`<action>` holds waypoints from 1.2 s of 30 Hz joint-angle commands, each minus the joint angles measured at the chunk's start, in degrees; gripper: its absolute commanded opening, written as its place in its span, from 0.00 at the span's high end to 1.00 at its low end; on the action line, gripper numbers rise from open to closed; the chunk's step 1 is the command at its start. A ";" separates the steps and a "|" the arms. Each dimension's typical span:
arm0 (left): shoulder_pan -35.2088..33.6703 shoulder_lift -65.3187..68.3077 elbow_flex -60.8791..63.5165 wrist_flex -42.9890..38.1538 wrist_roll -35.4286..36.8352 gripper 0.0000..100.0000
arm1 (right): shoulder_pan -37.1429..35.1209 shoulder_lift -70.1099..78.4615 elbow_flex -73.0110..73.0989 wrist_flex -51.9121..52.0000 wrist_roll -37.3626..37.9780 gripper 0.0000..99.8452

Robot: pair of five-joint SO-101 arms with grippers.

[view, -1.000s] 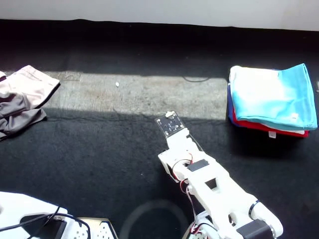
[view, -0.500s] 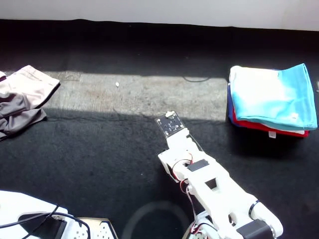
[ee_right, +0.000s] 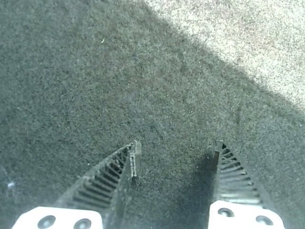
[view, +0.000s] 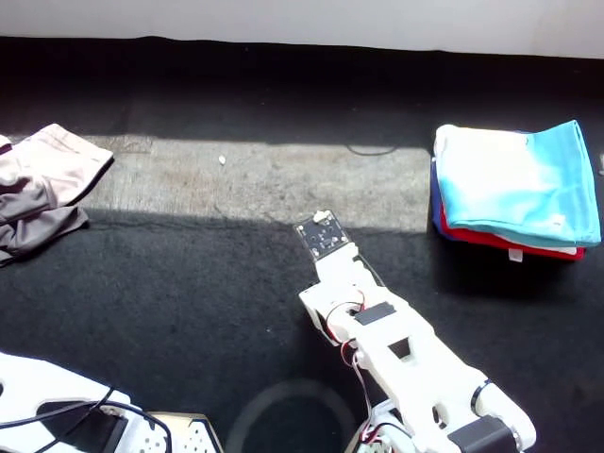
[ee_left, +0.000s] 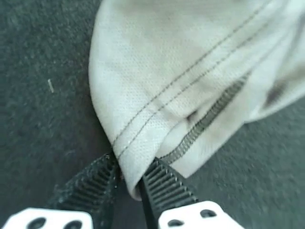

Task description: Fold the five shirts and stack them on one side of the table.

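Observation:
A loose grey shirt (view: pixel 42 193) lies crumpled at the table's left edge. Up close its hemmed corner (ee_left: pixel 157 114) hangs down with my left gripper (ee_left: pixel 131 179) shut on the very tip of the hem. A stack of folded shirts (view: pixel 514 189), light blue on top with red and dark blue under it, sits at the right side. My right gripper (ee_right: pixel 178 152) stands open over bare dark cloth, nothing between its fingers. The white right arm (view: pixel 396 349) rises from the front edge to the table's middle.
The table is covered in dark fabric with a sunlit band (view: pixel 264 175) across its middle. A white arm base with cables (view: pixel 66 415) sits at the front left corner. A small white speck (view: pixel 222 159) lies on the lit band.
The grey shirt at the left edge has not shifted, but the left arm's base has moved a little. The right arm has stayed still.

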 commanded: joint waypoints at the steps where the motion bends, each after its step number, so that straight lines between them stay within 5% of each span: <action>1: 3.91 -1.01 -11.82 8.88 4.57 0.99 | 0.75 -1.71 -0.13 -0.92 -0.53 0.76; 4: 9.01 -0.92 -24.48 19.52 7.38 0.99 | 0.75 -1.71 -0.13 -0.92 -0.53 0.76; 7: 13.93 -1.63 -32.48 21.27 12.75 0.99 | 0.84 -1.71 -0.22 -0.92 -0.53 0.76; 14: 28.44 -20.00 -21.49 21.27 21.98 0.99 | 2.68 -1.80 -0.48 -0.92 -0.62 0.76; 23: 62.20 -44.70 -5.58 21.01 25.23 0.99 | 6.99 -2.33 -0.48 -0.92 -8.79 0.76; 30: 83.56 -47.87 -4.09 21.01 25.23 0.99 | 7.08 -2.33 -0.48 -0.92 -8.97 0.76; 36: 93.49 -48.40 -4.44 21.01 25.23 0.99 | 7.08 -2.33 -0.48 -1.01 -8.97 0.76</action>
